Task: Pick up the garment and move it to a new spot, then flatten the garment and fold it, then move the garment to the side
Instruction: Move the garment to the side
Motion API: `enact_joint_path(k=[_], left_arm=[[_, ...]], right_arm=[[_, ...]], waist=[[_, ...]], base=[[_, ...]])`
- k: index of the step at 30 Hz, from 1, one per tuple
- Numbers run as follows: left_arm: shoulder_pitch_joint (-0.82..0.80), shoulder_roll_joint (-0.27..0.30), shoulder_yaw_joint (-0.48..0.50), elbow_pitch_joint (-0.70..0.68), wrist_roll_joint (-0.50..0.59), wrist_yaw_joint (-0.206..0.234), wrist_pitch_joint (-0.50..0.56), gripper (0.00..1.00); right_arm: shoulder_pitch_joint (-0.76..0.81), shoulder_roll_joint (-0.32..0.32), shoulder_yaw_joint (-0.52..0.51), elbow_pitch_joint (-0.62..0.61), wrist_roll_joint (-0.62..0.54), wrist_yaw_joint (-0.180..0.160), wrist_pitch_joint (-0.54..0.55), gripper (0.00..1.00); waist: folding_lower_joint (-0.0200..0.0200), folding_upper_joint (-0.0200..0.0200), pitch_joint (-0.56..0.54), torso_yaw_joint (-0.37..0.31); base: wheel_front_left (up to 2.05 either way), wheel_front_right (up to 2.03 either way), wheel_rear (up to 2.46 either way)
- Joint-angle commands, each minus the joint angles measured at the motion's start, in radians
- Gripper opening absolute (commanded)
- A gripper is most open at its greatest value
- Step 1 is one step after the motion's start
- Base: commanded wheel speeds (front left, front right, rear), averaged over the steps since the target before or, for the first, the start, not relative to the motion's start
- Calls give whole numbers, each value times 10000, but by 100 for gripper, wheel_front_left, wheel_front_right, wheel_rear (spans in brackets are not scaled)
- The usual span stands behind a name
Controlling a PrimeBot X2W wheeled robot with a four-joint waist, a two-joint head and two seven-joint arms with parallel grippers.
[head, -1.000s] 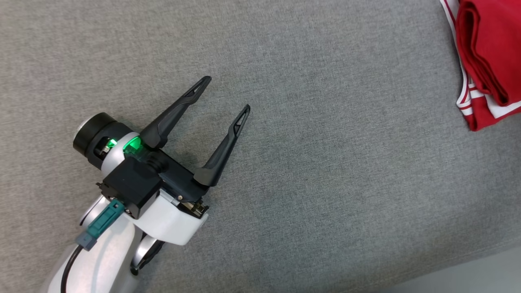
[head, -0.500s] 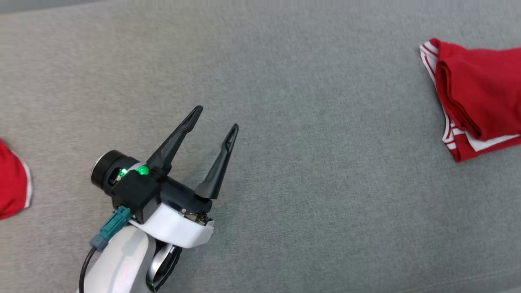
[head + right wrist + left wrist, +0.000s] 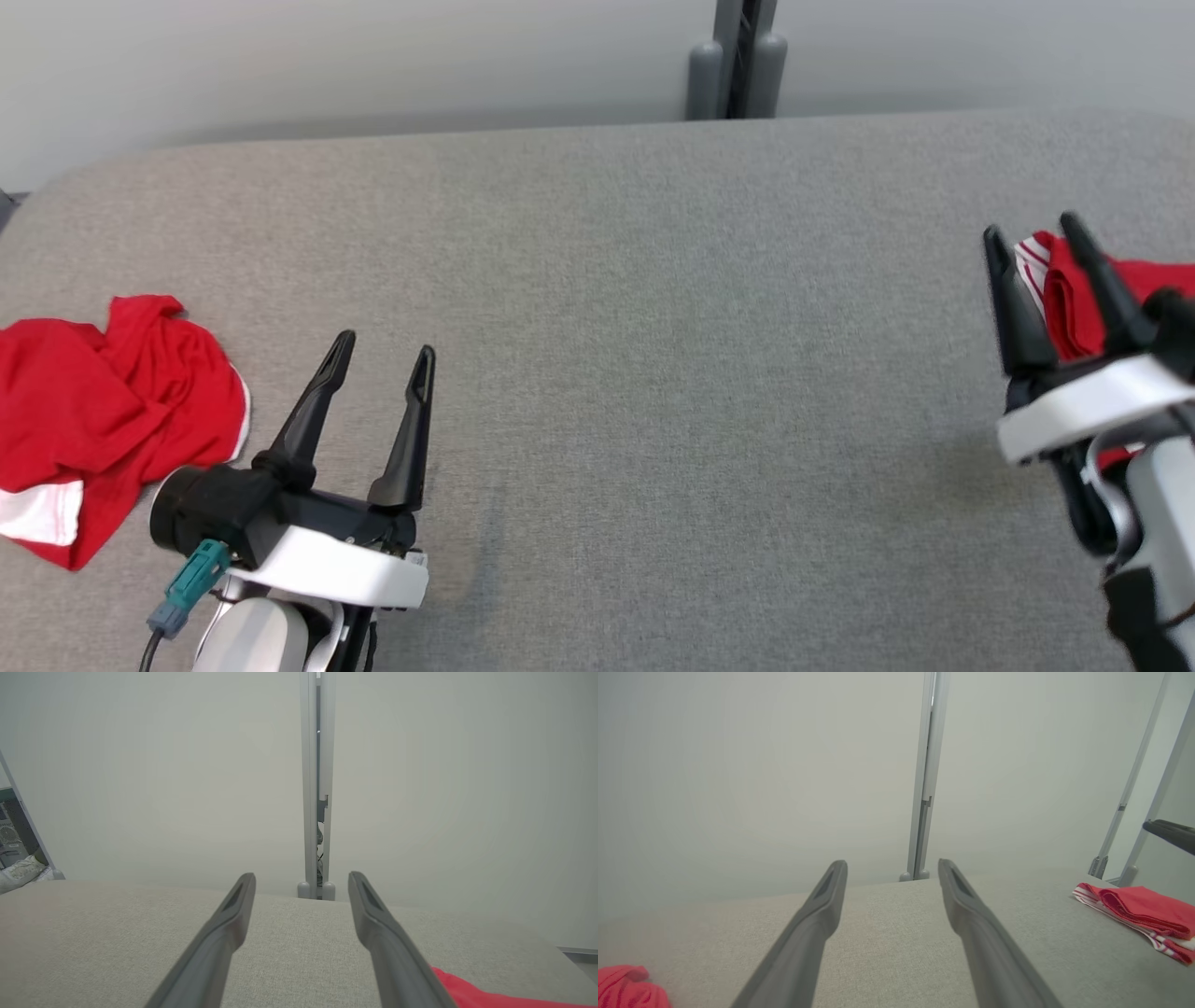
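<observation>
My left jaws and right jaws stand wide, empty. The crumpled red garment (image 3: 103, 411) lies at the left edge of the tabletop (image 3: 653, 373), near the left jaws; I should pinch a raised fold, sparing the folded garment (image 3: 1141, 907) at the right edge

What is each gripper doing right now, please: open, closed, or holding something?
Left gripper: open, holding nothing.
Right gripper: open, holding nothing.

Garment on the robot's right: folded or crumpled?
Folded. The right garment lies on the grey surface as a flat stack of layers with aligned, striped edges.
</observation>
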Motion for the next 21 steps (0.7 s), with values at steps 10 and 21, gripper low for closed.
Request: enact_joint_path(k=[10, 21], left_arm=[[854, -557, 932, 338, 437, -292, -39, 100], [1432, -917, 1420, 822, 563, -526, -29, 100]], right_arm=[[2595, 1695, -1235, -1830, -1346, -6, -47, 100], [3497, 2405, -1256, -2150, -2101, -7, -48, 100]], waist=[[0, 0, -839, 440], [0, 0, -1163, 513]], base=[[0, 0, 0], [0, 0, 0]])
